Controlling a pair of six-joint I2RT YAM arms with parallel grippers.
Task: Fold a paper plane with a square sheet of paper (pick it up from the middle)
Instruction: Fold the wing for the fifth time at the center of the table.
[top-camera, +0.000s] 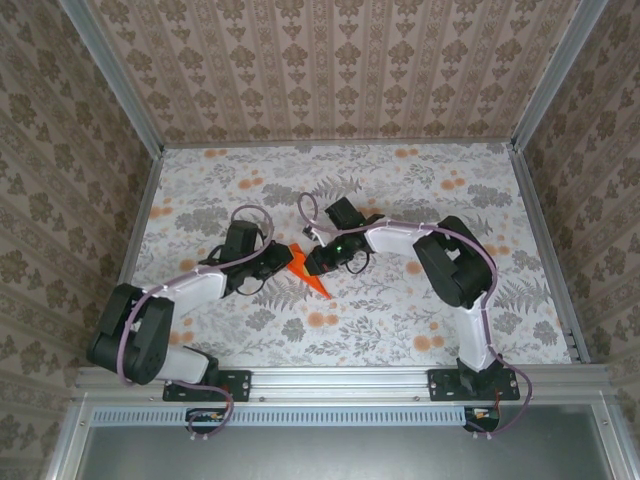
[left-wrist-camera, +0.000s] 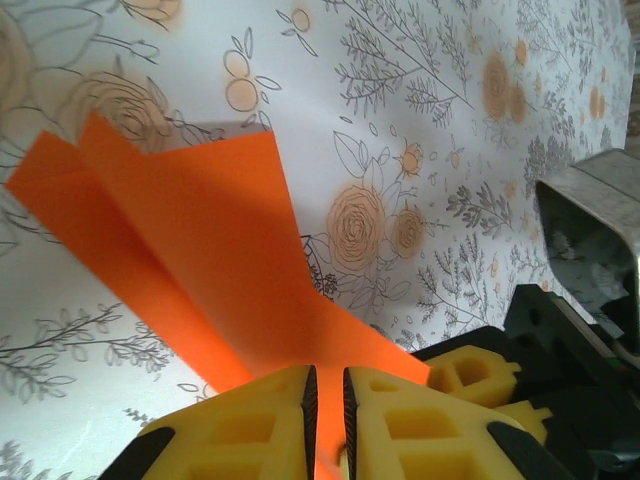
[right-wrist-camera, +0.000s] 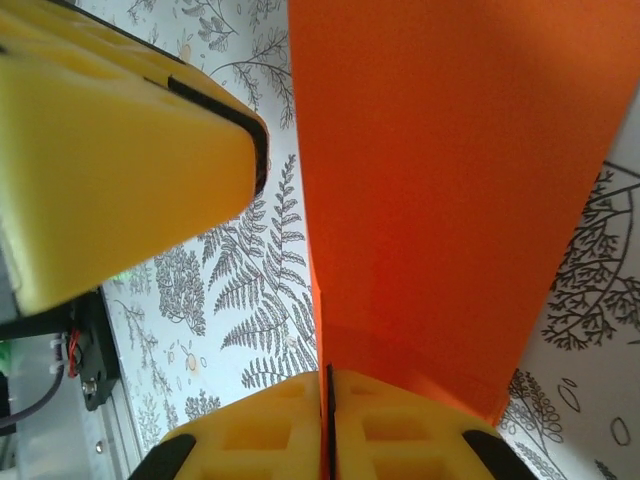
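From above, the plane (top-camera: 315, 282) is showing you only a small orange sliver. Both wrists are covering its upper end, and its folds are reading too small to tell. At your left gripper (left-wrist-camera: 325, 390), its lower end is vanishing between the pads (left-wrist-camera: 265, 420). At your right gripper (right-wrist-camera: 327, 395), it's running off the top edge, and a blurred yellow block (right-wrist-camera: 110, 170) is getting cropped at left.

So both arms are reaching into the middle of the flowery table (top-camera: 420, 320), the left one coming up from about 7 o'clock and the right one bending in from 4 o'clock. The left pincer (top-camera: 276, 263) and right pincer (top-camera: 313, 262) meet on either side of the orange paper plane (top-camera: 303, 266). Its pointy tip sticks out toward 5 o'clock.
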